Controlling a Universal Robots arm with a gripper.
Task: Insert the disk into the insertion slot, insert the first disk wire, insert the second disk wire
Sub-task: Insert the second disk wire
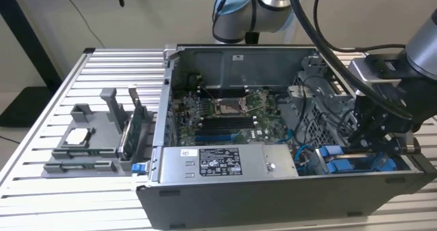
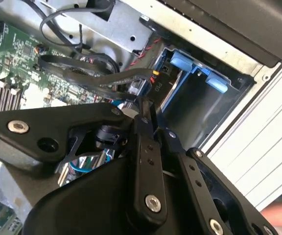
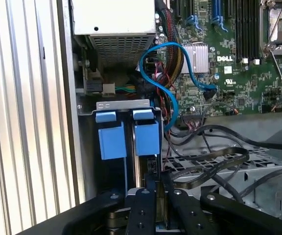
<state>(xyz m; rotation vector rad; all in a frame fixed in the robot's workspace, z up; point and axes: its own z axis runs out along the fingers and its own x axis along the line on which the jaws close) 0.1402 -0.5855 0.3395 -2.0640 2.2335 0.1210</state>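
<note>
An open computer case (image 1: 273, 139) lies on its side on a slatted metal table (image 1: 89, 87), and the arm reaches down into the corner of the case at the exterior view's right, where the black hand (image 1: 374, 139) hangs just above the blue drive carriers (image 1: 341, 159). In the second wrist view the hand (image 2: 145, 110) has its two fingers (image 2: 148, 147) drawn close together, tips meeting at a narrow point beside a bundle of black cables (image 2: 97, 78); whether something thin is pinched between them cannot be told. The insertion slot (image 2: 199, 105) shows there as a grey walled bay with blue tabs along its rim (its inside looks hollow from this angle), just beyond the fingertips. In the first wrist view the same bay (image 3: 129, 147) sits between the case wall and a perforated metal cage (image 3: 229, 166), with two blue carrier fronts side by side and a blue cable (image 3: 173, 73) looping over the green motherboard (image 3: 229, 58) near it. A grey fixture (image 1: 89, 139) holding small parts stands on the table at the exterior view's left, apart from the case.
</note>
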